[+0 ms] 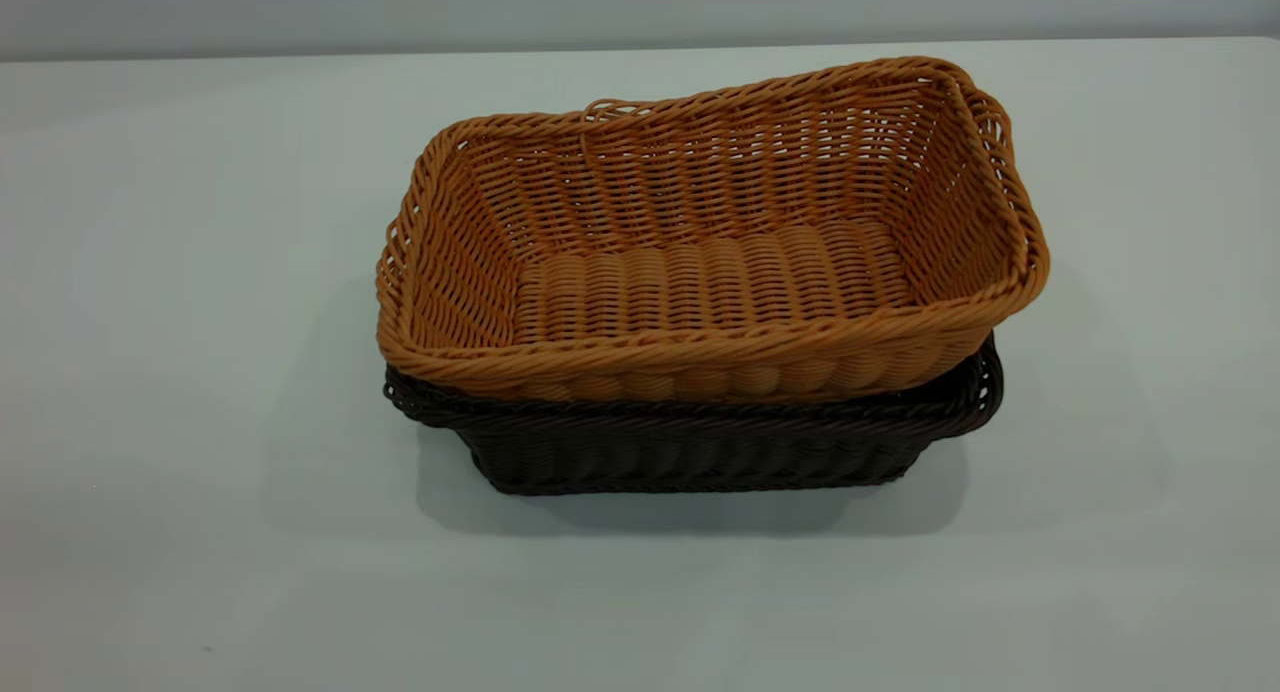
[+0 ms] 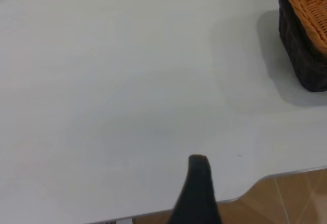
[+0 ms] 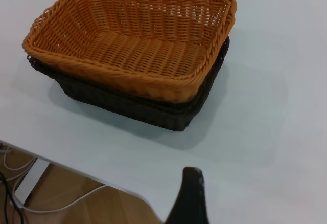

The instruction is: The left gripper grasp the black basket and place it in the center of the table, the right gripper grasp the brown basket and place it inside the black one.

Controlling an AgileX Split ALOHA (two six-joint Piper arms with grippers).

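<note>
Brown basket: your brown basket (image 1: pixel 715 242) sits nested inside the black basket (image 1: pixel 690 447), tilted, with its rim riding higher toward the right arm's side and its lower part sunk out of sight. A small loose loop (image 1: pixel 605 109) stands up from its far rim.

Black basket: it rests flat on the counter (image 1: pixel 180 372), about mid-counter in the exterior view. Only its dark rim and lower wall show beneath the brown basket.

Left gripper: you see just one dark finger (image 2: pixel 196 191) of the left gripper in its wrist view, hanging above bare counter (image 2: pixel 127 81) near the counter's edge. It is well apart from the black basket (image 2: pixel 301 45), which shows only as a corner with the brown basket (image 2: pixel 309 4) above it. You cannot tell whether this gripper is spread or closed.

Right gripper: you see one dark finger (image 3: pixel 189 198) of the right gripper in its wrist view, poised over the counter (image 3: pixel 265 111) close to the counter's edge. It is clear of the black basket (image 3: pixel 148 109) and the brown basket (image 3: pixel 135 40), touching neither. You cannot tell whether it is spread or closed.

Arms: neither arm appears in the exterior view; both are away from the black basket.
</note>
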